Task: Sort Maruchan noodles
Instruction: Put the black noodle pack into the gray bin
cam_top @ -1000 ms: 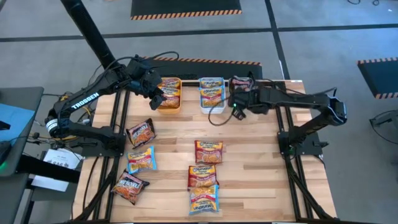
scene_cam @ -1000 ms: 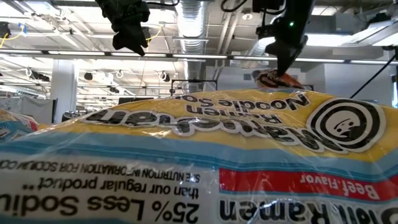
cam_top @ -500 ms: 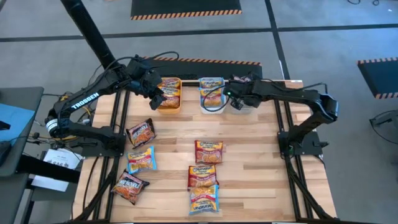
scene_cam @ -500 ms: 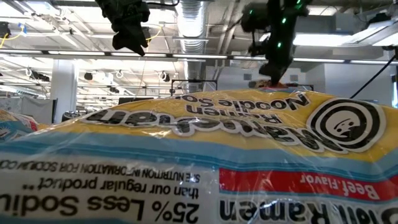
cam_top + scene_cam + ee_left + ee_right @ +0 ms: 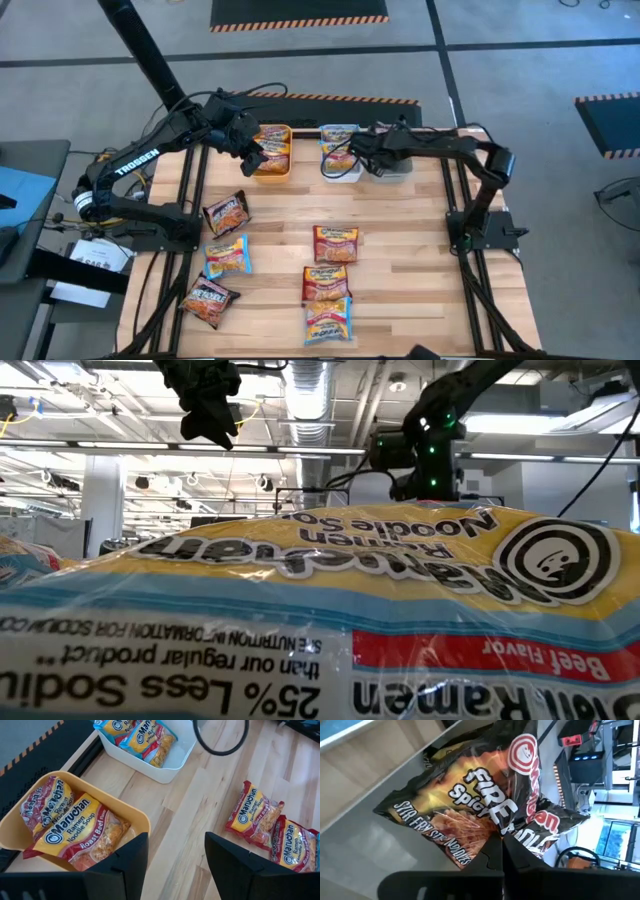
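Observation:
Several Maruchan noodles packets lie flat on the wooden table (image 5: 400,250): maroon (image 5: 225,212), blue (image 5: 228,257) and orange (image 5: 335,243). At the far edge stand an orange bin (image 5: 272,165), a white bin (image 5: 340,172) and a grey bin (image 5: 398,170); the orange and white ones hold packets. My right gripper (image 5: 372,157) is low over the grey bin, shut on a dark "Fire Spicy" packet (image 5: 470,800). My left gripper (image 5: 175,865) hangs open above the near side of the orange bin (image 5: 135,820), holding nothing. My right gripper pinches the dark packet between its two fingers at a crumpled spot near one edge (image 5: 496,831). The fingers slant down at it from the table's right. The packet stands out ahead of the fingers over the grey bin's floor (image 5: 380,855); whether it touches the floor cannot be told.
In the low view a yellow packet (image 5: 300,590) right at the lens blocks most of the table. A black cable loop (image 5: 335,172) hangs by the white bin. There is free wood between the packets and the bins (image 5: 400,210).
My right gripper has sunk and gone toward the table's far side, from above the grey bin's near side down to the bin, rolling a little, with the dark packet still in its shut fingers. In the low view the packet has dropped behind the near yellow packet.

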Motion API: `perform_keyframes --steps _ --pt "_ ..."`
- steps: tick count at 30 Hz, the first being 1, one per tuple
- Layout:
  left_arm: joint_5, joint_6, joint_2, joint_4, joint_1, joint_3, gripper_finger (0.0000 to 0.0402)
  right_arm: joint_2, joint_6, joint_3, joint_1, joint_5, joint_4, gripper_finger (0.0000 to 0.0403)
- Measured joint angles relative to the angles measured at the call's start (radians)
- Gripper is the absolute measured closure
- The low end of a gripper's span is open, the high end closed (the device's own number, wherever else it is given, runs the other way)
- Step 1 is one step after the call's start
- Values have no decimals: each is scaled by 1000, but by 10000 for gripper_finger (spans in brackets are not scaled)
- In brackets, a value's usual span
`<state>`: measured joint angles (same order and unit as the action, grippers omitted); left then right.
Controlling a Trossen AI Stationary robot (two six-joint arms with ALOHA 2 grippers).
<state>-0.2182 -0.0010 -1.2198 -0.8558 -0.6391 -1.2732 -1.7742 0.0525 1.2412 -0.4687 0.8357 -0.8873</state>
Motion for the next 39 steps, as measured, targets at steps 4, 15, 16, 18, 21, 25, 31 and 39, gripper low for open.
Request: perform_keyframes --steps 4,15,16,18,21,25,31,39 --pt "2 0 0 0 0 0 220 -16 0 0 -15 -87 13 399" --pt "17 0 0 0 0 0 220 -13 29 13 -33 -244 43 396" --pt "20 0 0 0 0 0 220 -13 34 13 -34 -248 45 396" --pt "21 0 0 0 0 0 220 -13 46 14 -40 -248 39 395" --pt "21 0 0 0 0 0 220 -13 52 14 -45 -248 22 393" --pt "21 0 0 0 0 0 220 -13 52 14 -45 -237 24 378" --pt "21 7 0 0 0 0 220 -13 45 14 -44 -237 23 326" --pt "21 6 0 -2 0 0 220 -4 45 15 -33 -236 -26 263"
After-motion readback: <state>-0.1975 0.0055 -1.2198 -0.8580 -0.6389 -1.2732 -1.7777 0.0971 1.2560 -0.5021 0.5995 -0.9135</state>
